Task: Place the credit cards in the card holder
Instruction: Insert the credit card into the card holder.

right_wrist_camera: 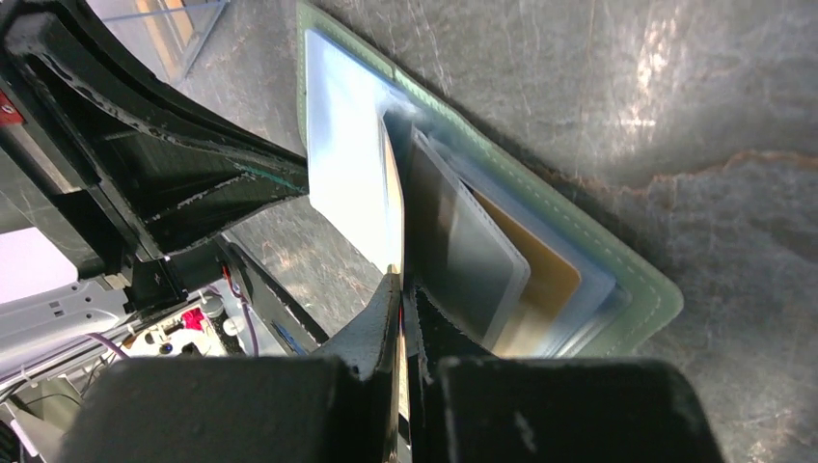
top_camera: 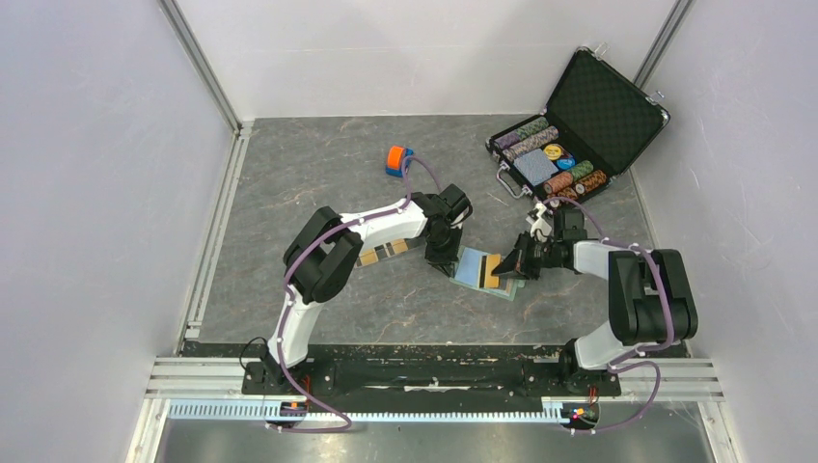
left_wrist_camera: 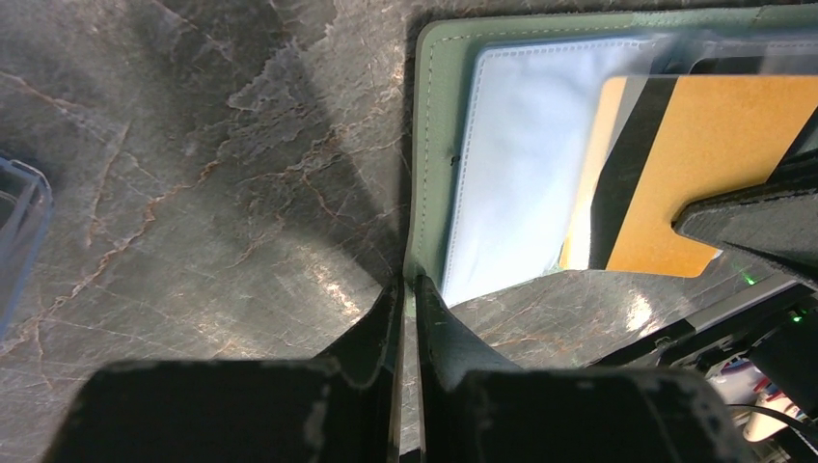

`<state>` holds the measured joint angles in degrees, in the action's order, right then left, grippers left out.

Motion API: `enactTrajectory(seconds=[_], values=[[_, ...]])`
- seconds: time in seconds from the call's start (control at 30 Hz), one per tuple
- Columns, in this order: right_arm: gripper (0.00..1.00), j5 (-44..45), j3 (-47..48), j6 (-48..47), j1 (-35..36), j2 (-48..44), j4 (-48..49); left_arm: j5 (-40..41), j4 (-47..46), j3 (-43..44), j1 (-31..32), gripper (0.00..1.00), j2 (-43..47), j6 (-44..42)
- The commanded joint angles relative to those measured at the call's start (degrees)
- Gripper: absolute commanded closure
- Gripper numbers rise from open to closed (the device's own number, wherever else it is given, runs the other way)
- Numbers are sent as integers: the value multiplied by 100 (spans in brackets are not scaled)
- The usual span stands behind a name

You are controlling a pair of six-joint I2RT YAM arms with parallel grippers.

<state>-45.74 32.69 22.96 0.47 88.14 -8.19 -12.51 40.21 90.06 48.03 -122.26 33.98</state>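
Black fingertips fill the bottom of each wrist view. The left gripper [left_wrist_camera: 407, 289] is closed to a thin slit, and the green rim at a corner of the card holder [left_wrist_camera: 424, 145] is pinched in it. The right gripper [right_wrist_camera: 400, 285] is just as tightly closed on the edge of an orange-gold card [right_wrist_camera: 393, 193], seen edge-on and running straight away from the fingers.

From above, the card holder [top_camera: 473, 268] lies spread open, pale blue side up, on the table [top_camera: 289, 174] between the two wrists. Its long axis runs left to right, dipping slightly toward the right arm. The held card is tilted over the holder's right half. In the left wrist view its dark stripe is the leading side, pointing at the pale blue panel and overlapping it. A clear pocket flap rises beside the card, and a second gold card [right_wrist_camera: 545, 280] shows through a pocket beneath.

Just left of the holder, under the left forearm, more orange-gold cards [top_camera: 381, 253] lie in a clear tray [left_wrist_camera: 19, 222]. Farther back sit an orange-and-blue toy [top_camera: 398, 160] and an open black chip case [top_camera: 579, 125] at the right wall.
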Motion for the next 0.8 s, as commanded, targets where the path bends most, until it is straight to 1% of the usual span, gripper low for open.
enactTrajectory(seconds=[0.0,0.2,0.5,0.63,0.77], values=[[100,103,309,-104,-12,214,235,-39,1,141,5,89,-168,-280],[100,60,287,-31,-10,434,564,-136,-3,185,5,90,-186,-239],[100,53,-81,83,-5,500,1237,-286,-4,231,13,91,-168,-140],[100,37,-274,238,185,549,1558,-304,-8,256,13,92,-149,-131],[100,81,-298,343,436,617,1683,-337,-6,323,13,91,-141,-115]])
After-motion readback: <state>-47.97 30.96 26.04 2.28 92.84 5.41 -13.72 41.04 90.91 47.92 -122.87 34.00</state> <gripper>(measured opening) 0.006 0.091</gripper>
